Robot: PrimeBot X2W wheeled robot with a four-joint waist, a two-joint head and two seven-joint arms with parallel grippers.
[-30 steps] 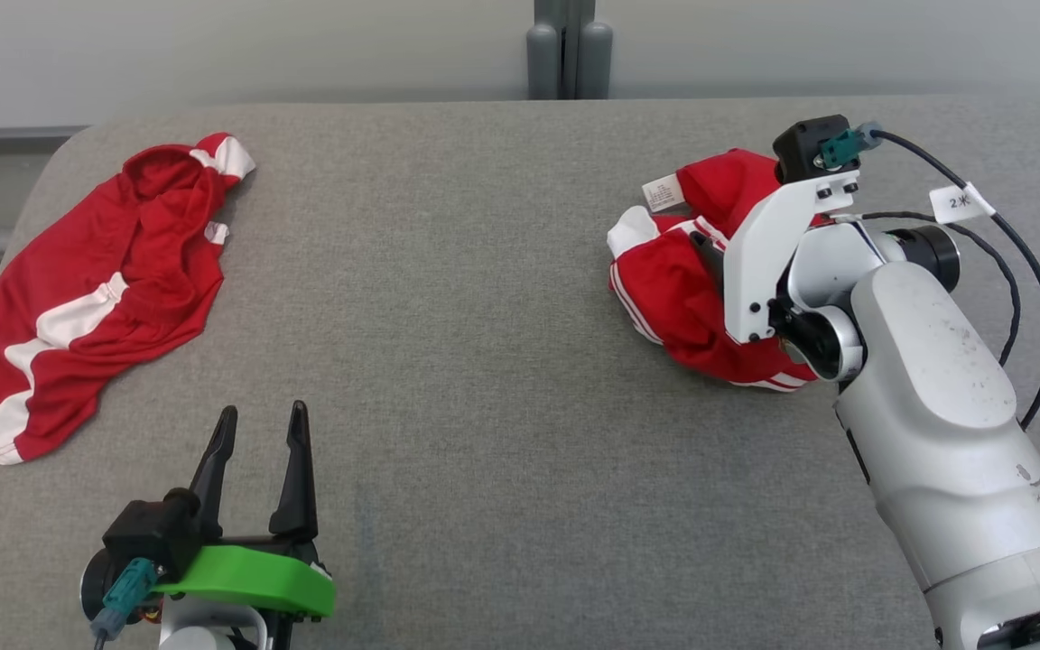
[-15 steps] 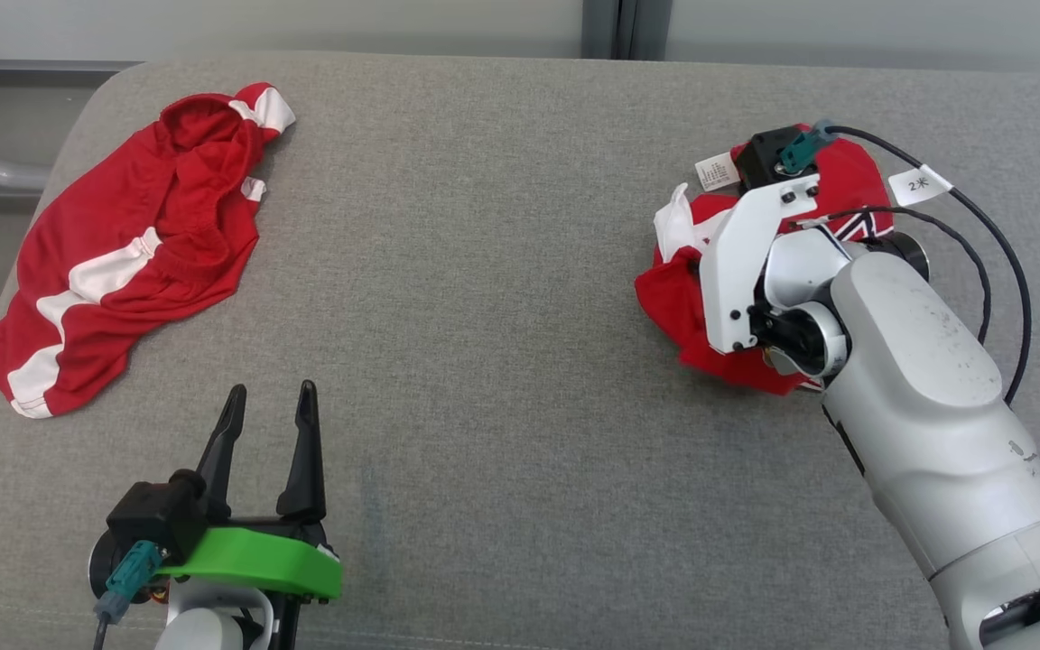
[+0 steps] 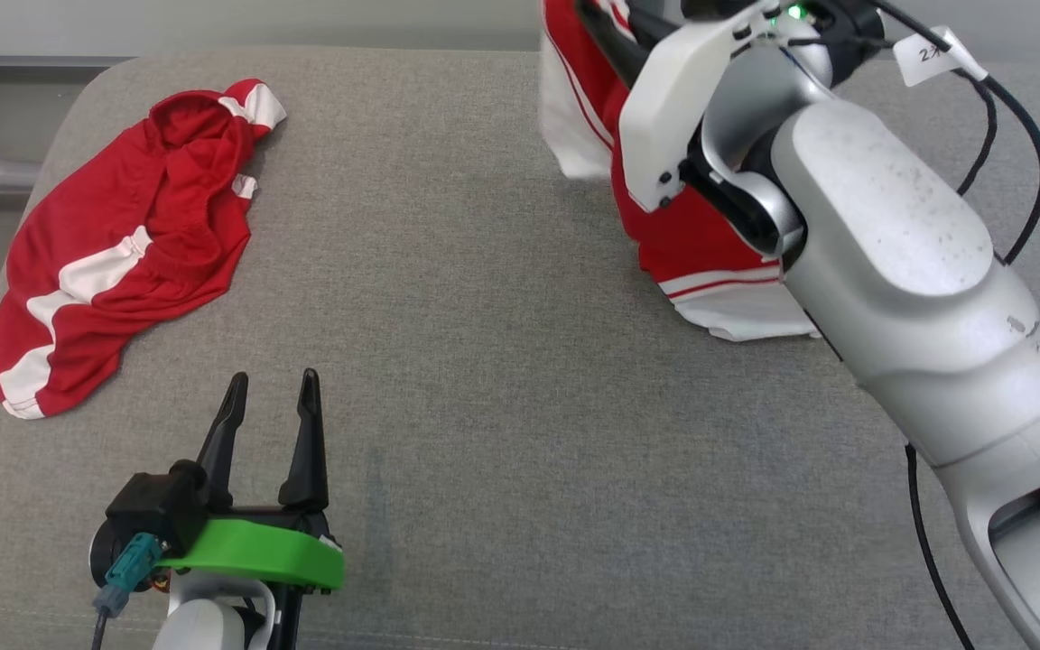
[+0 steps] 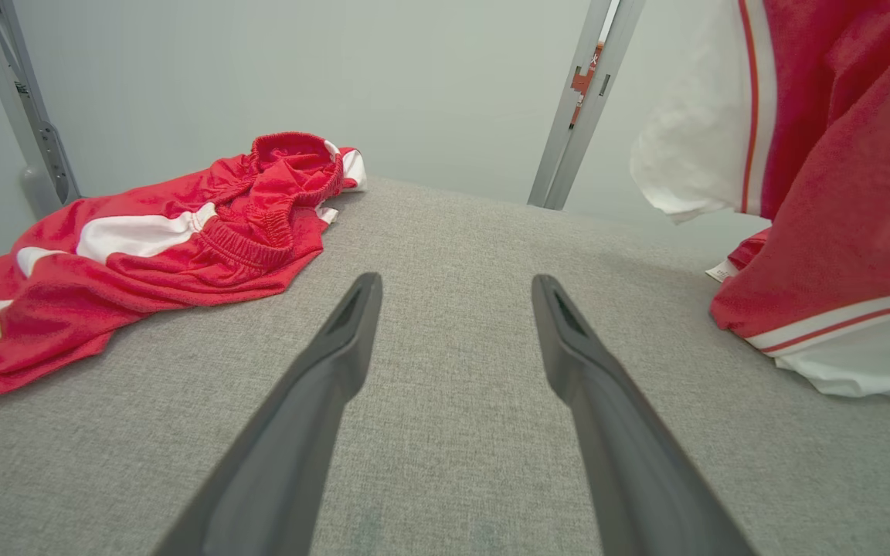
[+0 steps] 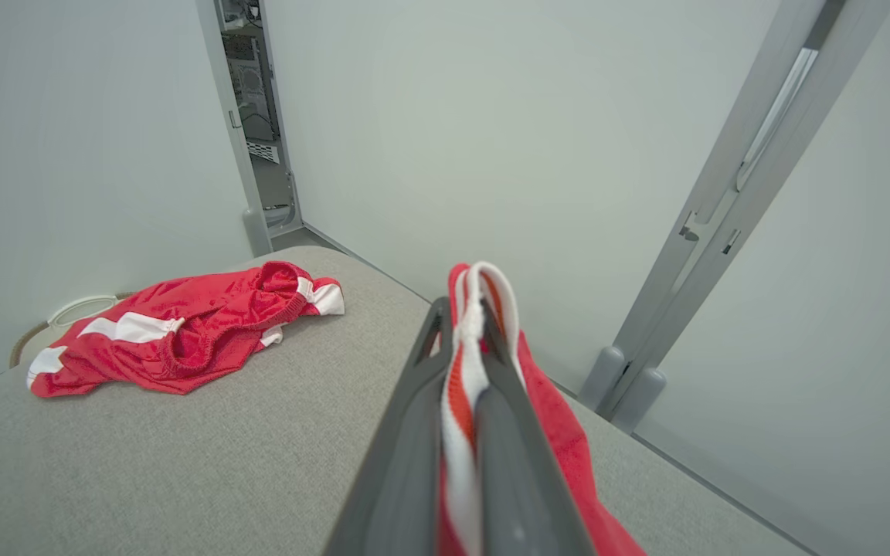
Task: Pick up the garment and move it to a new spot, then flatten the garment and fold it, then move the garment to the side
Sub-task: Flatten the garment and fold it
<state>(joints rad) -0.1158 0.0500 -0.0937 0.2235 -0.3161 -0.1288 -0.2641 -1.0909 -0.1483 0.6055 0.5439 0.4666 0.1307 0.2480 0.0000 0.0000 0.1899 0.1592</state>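
- Right jaws (image 5: 467, 324): we see them pinched together on a fold of the red-and-white garment (image 3: 664, 235). A white and red band of cloth is sandwiched between the two dark fingers (image 5: 406, 432).
- The garment hangs from that grip above the right half of the tabletop (image 3: 484, 361), near the far edge. Red cloth drapes down beside the pale forearm (image 3: 881, 235).
- Its lowest part is a white hem with thin red stripes. In the left wrist view the hem looks to reach the grey fabric surface, but we cannot confirm contact.
- Left jaws (image 3: 272, 384): spread wide with nothing between them. They sit low at the near edge, left of the middle, with fingertips pointing toward the far edge.
- A green bracket (image 3: 254, 555) sits on the left wrist behind the fingers.
- Red shorts (image 3: 123, 253) with white stripes lie crumpled at the far left corner, trailing down the left edge. They are well apart from both arms.
- A black cable with a white tag (image 3: 935, 50) loops off the right wrist.
- A grey metal post (image 5: 723, 201) stands behind the far edge.
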